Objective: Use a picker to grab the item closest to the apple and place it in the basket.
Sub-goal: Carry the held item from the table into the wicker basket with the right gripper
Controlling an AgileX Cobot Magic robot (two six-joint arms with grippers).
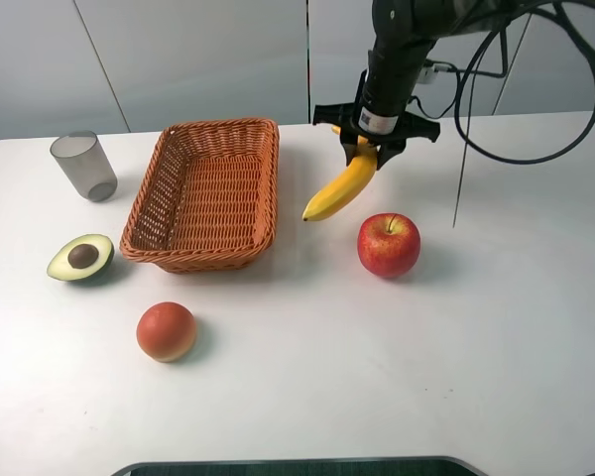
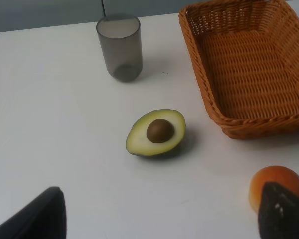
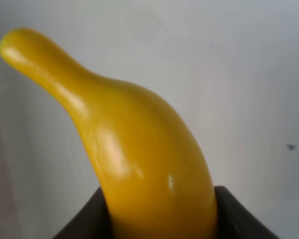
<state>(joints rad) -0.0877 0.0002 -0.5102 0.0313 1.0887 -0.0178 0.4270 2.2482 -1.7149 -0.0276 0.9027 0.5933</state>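
While the right gripper (image 1: 362, 149) is clamped on the upper end of the banana (image 1: 342, 188), the fruit hangs tilted, low tip pointing toward the basket (image 1: 218, 125). It sits between the basket and the apple (image 1: 388, 244), touching neither. Can't tell if the tip meets the surface. The right wrist view shows dark fingers (image 3: 89, 221) pressed on both sides of the yellow skin.

The worktop (image 1: 377, 377) is plain matte white and glossless, with a rounded rear-left corner. A small dark speck shows on it in the right wrist view. Behind it is a pale grey panelled wall (image 1: 178, 59) with thin seams. Black cables (image 1: 535, 154) loop down at the rear right.

The wicker basket is empty, standing left of centre. A grey translucent cup (image 1: 83, 166) is upright at the far left. An avocado half (image 1: 80, 257) lies cut side up just beside the basket's near corner, and an orange round fruit (image 1: 167, 330) is nearer the front.

The left gripper (image 2: 159, 219) is spread wide and holds nothing.
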